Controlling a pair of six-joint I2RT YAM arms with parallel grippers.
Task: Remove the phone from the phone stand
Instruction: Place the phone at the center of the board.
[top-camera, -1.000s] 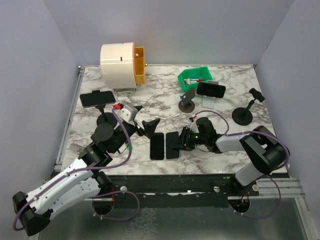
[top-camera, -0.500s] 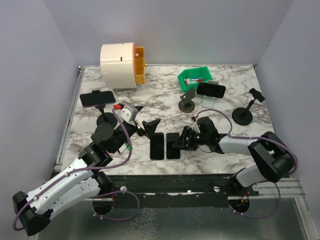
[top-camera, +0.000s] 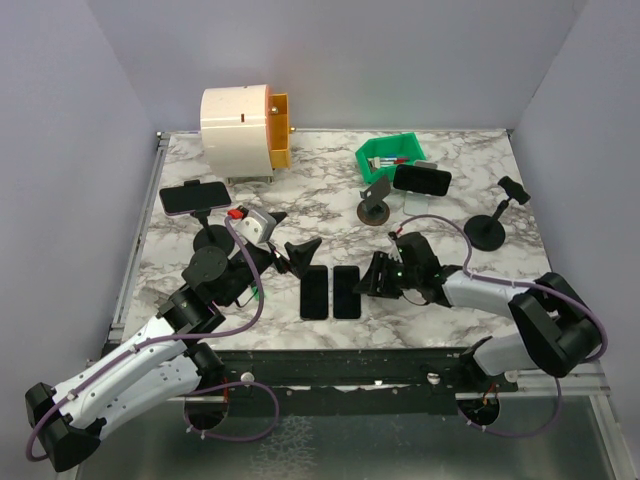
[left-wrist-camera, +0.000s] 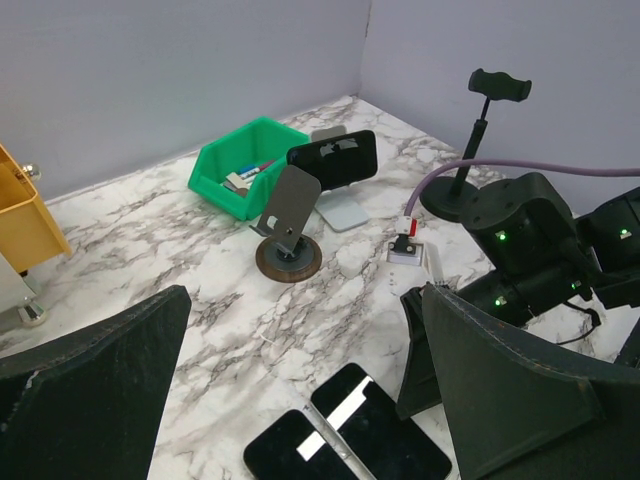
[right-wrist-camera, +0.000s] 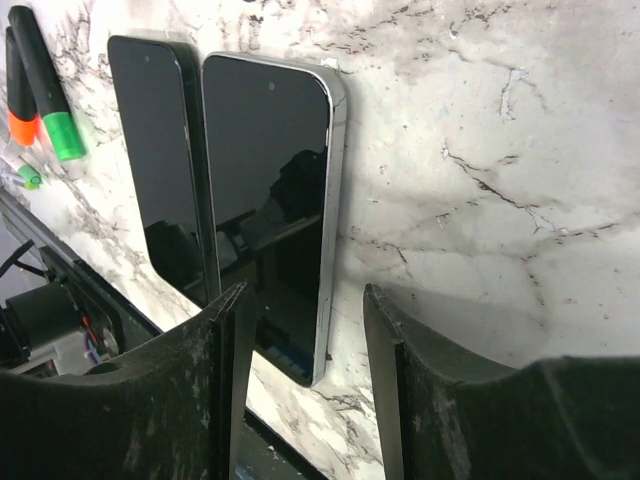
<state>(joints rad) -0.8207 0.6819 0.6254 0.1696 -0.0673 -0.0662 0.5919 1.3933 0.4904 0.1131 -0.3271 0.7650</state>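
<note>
Phone (right-wrist-camera: 268, 200), flat, glossy black, silver-edged

White cylindrical plastic drum (top-camera: 235, 122), yellow open box (top-camera: 279, 128) on its right side: 11 o'clock on the grey-veined white marble tabletop (top-camera: 330, 190). Green plastic bin (left-wrist-camera: 224, 192) holding small items: 1 o'clock. Orange-capped marker (right-wrist-camera: 17, 88) and green-capped marker (right-wrist-camera: 47, 92) lie side by side.
</note>
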